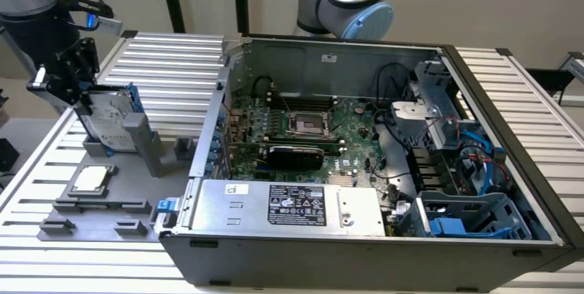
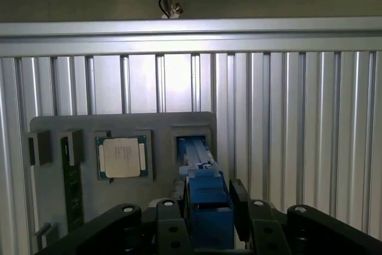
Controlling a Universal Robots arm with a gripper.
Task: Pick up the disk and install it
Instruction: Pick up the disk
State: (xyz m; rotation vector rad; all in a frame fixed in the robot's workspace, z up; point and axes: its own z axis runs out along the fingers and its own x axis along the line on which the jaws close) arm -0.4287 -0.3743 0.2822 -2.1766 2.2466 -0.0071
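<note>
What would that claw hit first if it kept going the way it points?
Most likely the disk, standing on edge in its blue carrier directly under the gripper; below that, the grey holder. Depth is hard to judge.

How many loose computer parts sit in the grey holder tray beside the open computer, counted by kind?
Disk in blue carrier: 1
Processor chip: 1
Green memory module: 1
Total: 3
</note>
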